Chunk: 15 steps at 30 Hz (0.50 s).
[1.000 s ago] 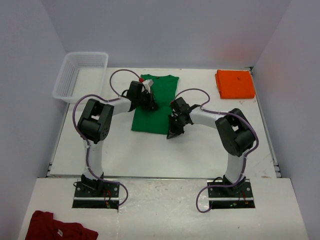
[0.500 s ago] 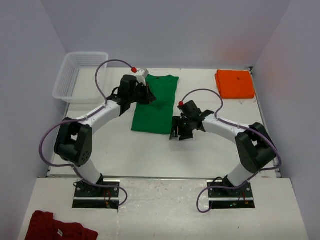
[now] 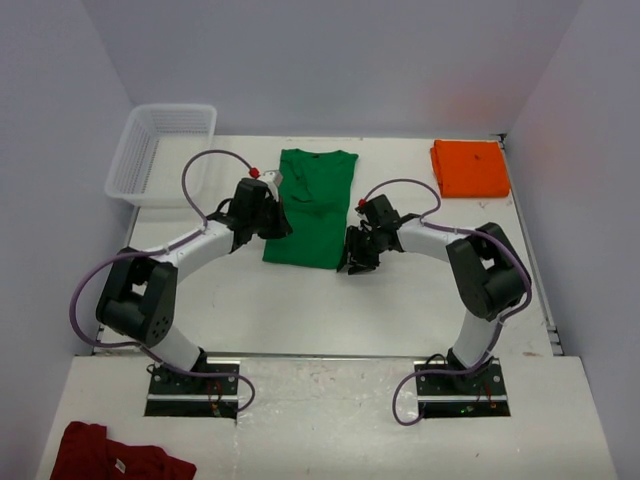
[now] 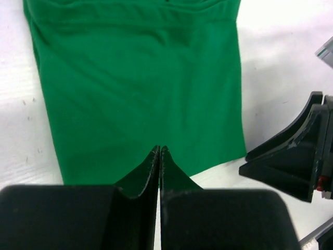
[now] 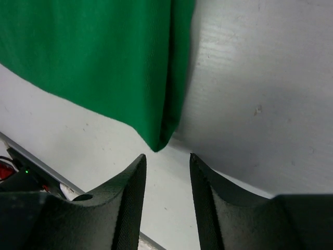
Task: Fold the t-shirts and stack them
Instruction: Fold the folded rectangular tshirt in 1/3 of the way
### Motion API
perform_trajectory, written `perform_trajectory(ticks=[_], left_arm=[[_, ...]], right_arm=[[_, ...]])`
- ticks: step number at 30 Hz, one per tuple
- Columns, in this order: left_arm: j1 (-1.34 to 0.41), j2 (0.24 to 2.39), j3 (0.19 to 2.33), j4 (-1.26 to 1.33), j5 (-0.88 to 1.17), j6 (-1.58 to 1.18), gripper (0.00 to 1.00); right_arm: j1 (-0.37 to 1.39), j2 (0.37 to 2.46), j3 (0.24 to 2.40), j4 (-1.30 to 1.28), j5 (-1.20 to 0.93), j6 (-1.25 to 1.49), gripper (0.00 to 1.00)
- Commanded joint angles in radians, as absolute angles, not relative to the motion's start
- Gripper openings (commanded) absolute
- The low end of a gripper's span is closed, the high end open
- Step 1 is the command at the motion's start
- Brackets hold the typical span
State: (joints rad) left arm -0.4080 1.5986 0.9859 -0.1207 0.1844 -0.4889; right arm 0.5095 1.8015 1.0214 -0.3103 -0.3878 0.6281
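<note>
Bright green short-sleeved cloth t-shirt (image 3: 312, 205) lying flat on white flat table (image 3: 300, 300), mid-width, far half, collar toward far edge. Folded bright orange cloth t-shirt (image 3: 470, 168) sitting at far right corner, well apart from it. Clear plastic mesh basket (image 3: 160, 150) sitting at far left corner. Left gripper (image 3: 280, 226) hanging over green shirt's left edge. Right gripper (image 3: 350, 264) sitting just beside shirt's near right corner. Dark red crumpled garment (image 3: 115, 458) lying on near ledge, left of left arm base.

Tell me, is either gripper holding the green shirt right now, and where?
Nothing appears held. The left gripper is shut over the flat green t-shirt, no cloth pinched; the right gripper stands open just short of its folded corner.
</note>
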Motion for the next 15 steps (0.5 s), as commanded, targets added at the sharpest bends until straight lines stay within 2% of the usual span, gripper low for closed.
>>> perform_trajectory(ticks=[1, 15], left_arm=[[-0.402, 1.528, 0.954, -0.103, 0.144, -0.503, 0.0], [-0.38, 1.411, 0.854, -0.118, 0.092, -0.486, 0.0]], right_arm=[[0.502, 1.832, 1.068, -0.285, -0.39, 0.649, 0.4], [0.482, 1.905, 1.132, -0.296, -0.376, 0.664, 0.36]])
